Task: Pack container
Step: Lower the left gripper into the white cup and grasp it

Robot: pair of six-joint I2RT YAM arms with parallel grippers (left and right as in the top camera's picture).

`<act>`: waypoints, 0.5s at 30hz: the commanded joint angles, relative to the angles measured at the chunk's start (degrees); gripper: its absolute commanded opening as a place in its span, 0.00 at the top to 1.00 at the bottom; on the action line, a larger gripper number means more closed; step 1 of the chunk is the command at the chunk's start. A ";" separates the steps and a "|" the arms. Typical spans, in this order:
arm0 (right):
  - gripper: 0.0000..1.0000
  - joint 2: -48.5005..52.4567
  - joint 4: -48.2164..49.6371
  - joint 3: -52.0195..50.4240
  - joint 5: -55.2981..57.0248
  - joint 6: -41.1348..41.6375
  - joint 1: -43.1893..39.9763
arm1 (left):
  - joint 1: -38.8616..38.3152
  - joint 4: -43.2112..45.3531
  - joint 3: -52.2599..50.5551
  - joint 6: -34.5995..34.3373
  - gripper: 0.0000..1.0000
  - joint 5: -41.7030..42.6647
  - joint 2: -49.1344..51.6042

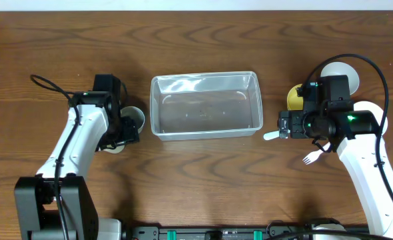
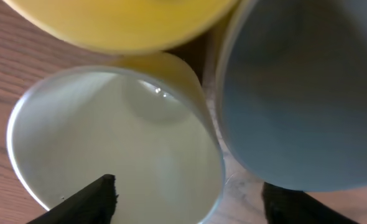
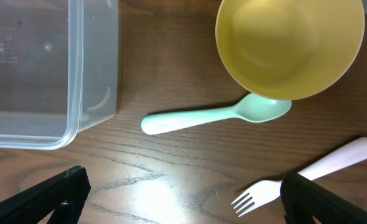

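Currently container (image 1: 205, 105) empty, first pick pending. Left gripper (image 2: 193, 202) spread over pale cup (image 2: 109, 143), right gripper (image 3: 186, 196) spread over mint spoon (image 3: 214, 116). Next, probably: lower, pinch.

A wooden table (image 1: 203, 180) of dark brown, wavy grain fills the overhead view, with a pale strip (image 1: 196, 4) along the top of the frame. Just ahead of the right gripper (image 3: 183, 190), a soft patch of light (image 3: 140, 180) glares on the wood.
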 commanded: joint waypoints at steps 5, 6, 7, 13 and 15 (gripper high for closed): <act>0.01 0.04 -0.09 0.74 -0.42 0.57 -0.59 | 0.37 0.02 -0.55 0.35 0.40 -2.19 0.52; 0.01 0.04 -0.17 0.74 -0.42 0.57 -0.59 | 0.37 0.02 -0.55 0.35 0.44 -2.19 0.52; 0.01 0.04 -0.24 0.74 -0.42 0.57 -0.59 | 0.37 0.00 -0.55 0.35 0.48 -2.19 0.52; 0.01 0.04 -0.26 0.74 -0.42 0.57 -0.59 | 0.37 -0.39 -0.55 0.35 0.65 -2.19 0.52; 0.01 0.04 -0.26 0.74 -0.42 0.57 -0.59 | 0.35 -0.52 -0.55 0.35 0.70 -2.19 0.52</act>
